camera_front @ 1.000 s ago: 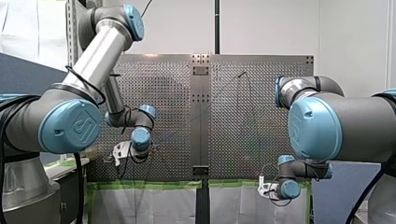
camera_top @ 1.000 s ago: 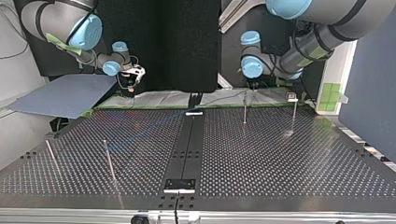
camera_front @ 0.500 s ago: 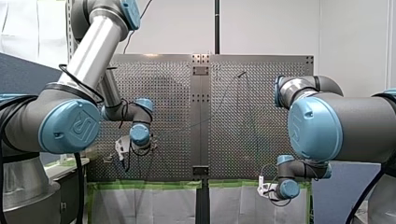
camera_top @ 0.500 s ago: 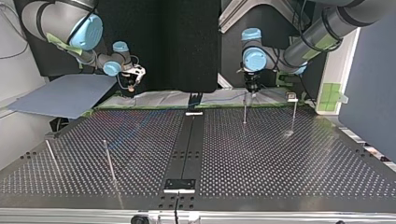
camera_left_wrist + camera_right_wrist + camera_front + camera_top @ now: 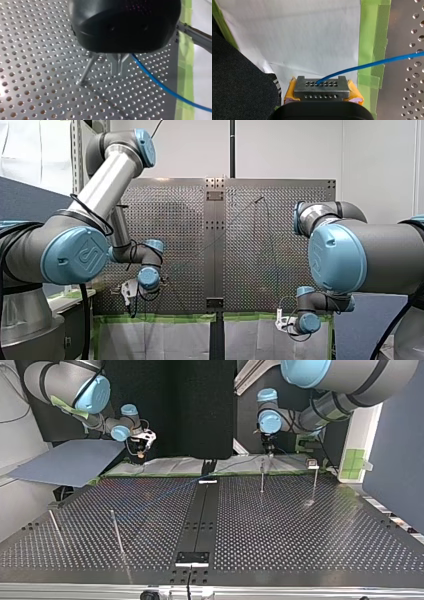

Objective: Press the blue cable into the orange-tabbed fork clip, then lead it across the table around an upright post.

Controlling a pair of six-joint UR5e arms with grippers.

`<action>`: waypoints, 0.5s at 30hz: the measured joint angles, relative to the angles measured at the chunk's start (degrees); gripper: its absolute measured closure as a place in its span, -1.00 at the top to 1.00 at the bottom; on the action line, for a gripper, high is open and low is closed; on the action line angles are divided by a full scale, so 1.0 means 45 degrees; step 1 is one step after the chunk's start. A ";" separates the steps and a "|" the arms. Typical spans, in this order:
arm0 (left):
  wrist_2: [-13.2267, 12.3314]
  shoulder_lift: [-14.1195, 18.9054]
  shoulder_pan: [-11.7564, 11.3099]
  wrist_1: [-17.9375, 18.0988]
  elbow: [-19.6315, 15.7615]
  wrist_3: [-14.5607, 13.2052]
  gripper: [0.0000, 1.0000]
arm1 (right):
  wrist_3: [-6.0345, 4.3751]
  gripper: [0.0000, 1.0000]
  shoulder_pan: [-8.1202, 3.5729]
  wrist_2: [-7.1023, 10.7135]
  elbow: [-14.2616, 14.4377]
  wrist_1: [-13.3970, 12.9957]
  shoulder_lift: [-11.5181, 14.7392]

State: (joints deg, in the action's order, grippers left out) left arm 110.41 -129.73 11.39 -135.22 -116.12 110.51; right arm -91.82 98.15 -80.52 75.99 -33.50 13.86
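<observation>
In the left wrist view my left gripper (image 5: 118, 71) has its metal fingers shut on the blue cable (image 5: 160, 85), which trails away toward the taped table edge. An upright post (image 5: 86, 72) stands just beside the fingers. In the top view this gripper (image 5: 270, 452) hangs over the post (image 5: 261, 477) at the far edge. My right gripper (image 5: 321, 85), with yellow pads, is shut on a metal block with holes, which the blue cable (image 5: 372, 65) runs to, off the table over white sheeting; the top view shows it (image 5: 142, 450) at the far left. I cannot make out an orange-tabbed clip.
More thin posts stand on the perforated table (image 5: 300, 530): one at the top view's far right (image 5: 315, 482) with a small fitting on top, two at its near left (image 5: 117, 532). Green tape (image 5: 372, 37) lines the table edge. A grey board (image 5: 70, 462) lies at the left.
My left arm's wrist rose and then came back down close to the post, its elbow swinging. The right arm has stayed still, and both grips are unchanged.
</observation>
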 joint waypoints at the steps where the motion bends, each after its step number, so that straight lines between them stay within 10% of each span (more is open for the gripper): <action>1: -0.0028 -0.0023 0.0005 0.0007 0.0000 -0.0084 -1.00 | 0.0002 -1.00 0.0009 0.0000 -0.0001 0.0000 0.0000; 15: -0.0318 -0.0061 0.0021 -0.0870 0.0001 -0.1754 -1.00 | -0.0002 -1.00 0.0010 -0.0042 -0.0005 -0.0001 -0.0003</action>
State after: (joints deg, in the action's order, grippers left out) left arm 108.97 -130.00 11.48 -139.14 -116.12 102.61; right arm -91.83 98.19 -80.71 75.97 -33.50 13.85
